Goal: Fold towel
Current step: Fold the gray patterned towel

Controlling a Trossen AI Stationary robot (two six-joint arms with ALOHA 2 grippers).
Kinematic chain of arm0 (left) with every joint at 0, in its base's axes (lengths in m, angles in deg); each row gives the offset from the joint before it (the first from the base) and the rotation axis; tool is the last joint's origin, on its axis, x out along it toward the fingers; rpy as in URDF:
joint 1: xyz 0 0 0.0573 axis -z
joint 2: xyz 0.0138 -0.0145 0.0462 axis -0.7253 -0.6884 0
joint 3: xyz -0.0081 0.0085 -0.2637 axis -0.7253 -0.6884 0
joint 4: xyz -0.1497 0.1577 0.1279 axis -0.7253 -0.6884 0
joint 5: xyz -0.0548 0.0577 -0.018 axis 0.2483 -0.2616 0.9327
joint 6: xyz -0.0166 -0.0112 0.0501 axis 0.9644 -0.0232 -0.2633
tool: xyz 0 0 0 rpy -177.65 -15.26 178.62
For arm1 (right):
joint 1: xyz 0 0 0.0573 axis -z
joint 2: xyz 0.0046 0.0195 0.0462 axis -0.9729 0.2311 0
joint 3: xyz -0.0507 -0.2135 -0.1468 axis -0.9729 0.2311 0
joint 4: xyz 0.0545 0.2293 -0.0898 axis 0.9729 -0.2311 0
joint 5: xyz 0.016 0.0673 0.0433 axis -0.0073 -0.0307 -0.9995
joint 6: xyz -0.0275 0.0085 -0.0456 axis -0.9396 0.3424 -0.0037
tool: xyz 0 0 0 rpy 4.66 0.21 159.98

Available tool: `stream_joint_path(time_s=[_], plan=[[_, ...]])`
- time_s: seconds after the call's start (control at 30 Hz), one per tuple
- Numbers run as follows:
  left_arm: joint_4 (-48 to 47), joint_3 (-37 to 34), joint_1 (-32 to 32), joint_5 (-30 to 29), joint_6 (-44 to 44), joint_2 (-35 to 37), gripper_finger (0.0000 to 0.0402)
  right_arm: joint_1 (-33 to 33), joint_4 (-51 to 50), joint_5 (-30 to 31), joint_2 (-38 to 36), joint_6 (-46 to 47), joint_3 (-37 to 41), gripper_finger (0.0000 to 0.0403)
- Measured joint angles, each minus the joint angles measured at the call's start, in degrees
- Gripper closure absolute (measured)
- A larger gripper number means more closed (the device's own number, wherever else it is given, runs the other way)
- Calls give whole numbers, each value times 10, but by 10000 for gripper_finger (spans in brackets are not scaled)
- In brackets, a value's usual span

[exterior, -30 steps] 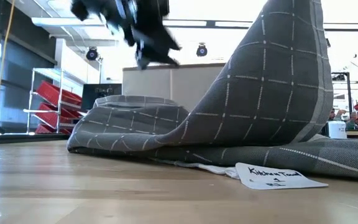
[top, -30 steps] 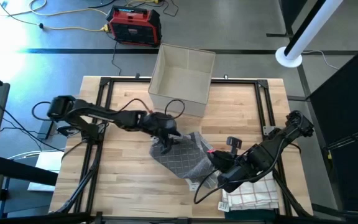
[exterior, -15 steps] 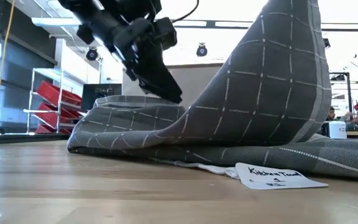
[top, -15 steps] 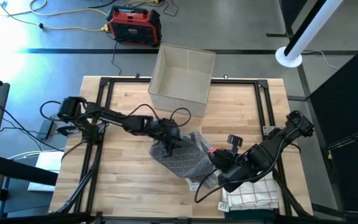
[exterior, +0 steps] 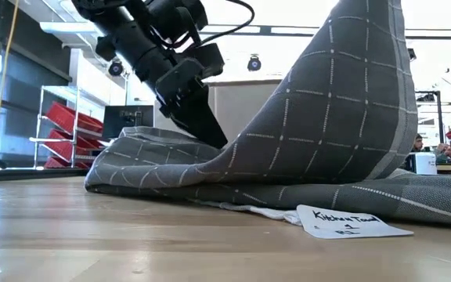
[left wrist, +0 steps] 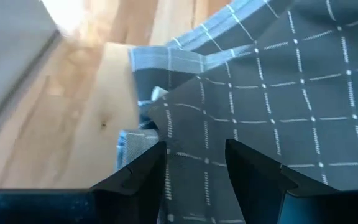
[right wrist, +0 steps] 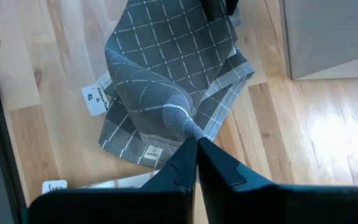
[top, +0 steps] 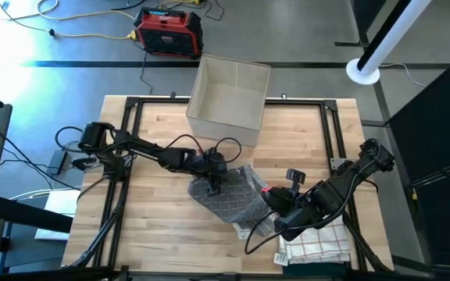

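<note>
A grey towel [top: 229, 199] with a white grid lies crumpled at the table's middle, and one part of it rises like a tent [exterior: 343, 102]. My right gripper [top: 268, 199] is shut on the top of that raised part. My left gripper [top: 214, 184] stands open and points down at the towel's flat far-left part [exterior: 155, 145]. In the left wrist view its two fingers [left wrist: 157, 158] straddle a stretch of the cloth [left wrist: 194, 130]. The towel's lower folds rest on the wood, and a white label [exterior: 351, 223] lies beside them. My left gripper's fingertips [exterior: 210, 133] come down on a slant at the towel's flat part; whether they touch it, I cannot tell. My right gripper pinches a bunched-up fold of the towel [right wrist: 188, 127] between its two fingers, coming from the table's near right. That part is lifted, the cloth slopes down from it, and the rest lies on the table.
A beige open box [top: 229, 94] stands at the far middle of the table. A folded white cloth with red checks [top: 315, 243] lies at the near right, under the right arm. Bare wood shows at the table's left and near left.
My left gripper has come down from well above the towel to its flat far-left part, moving a little toward the right arm. My right gripper has kept still with the raised fold, and the towel's shape is unchanged.
</note>
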Motion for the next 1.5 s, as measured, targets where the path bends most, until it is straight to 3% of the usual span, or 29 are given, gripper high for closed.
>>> stream_joint_path(time_s=[0.37,0.43,0.53,0.6,0.7,0.93,1.03,1.13,1.3,1.37,1.5], plan=[[-54,3,12,6,23,-39,257,0,2,0,0,1,0,403],[-49,3,12,33,33,-39,286,0,4,0,0,1,0,403],[-56,7,10,63,34,-27,365,0,5,4,0,1,0,403],[-65,19,2,51,26,-4,390,0,2,18,0,9,0,403],[-100,49,-20,-17,-8,42,393,15,-15,46,-2,57,0,403],[-201,164,-97,-144,-126,163,400,75,-13,73,-33,30,0,403],[-250,191,-114,-154,-137,217,400,93,-14,103,-37,15,0,403],[-339,192,-103,-115,-114,277,400,96,-14,101,-37,-18,0,403],[-495,111,-26,13,-52,352,401,91,-13,-20,-11,-78,0,403],[-482,44,18,54,-14,378,401,87,-2,-65,10,-102,0,403],[-368,-102,105,97,77,401,401,86,70,-113,65,-156,0,403]])
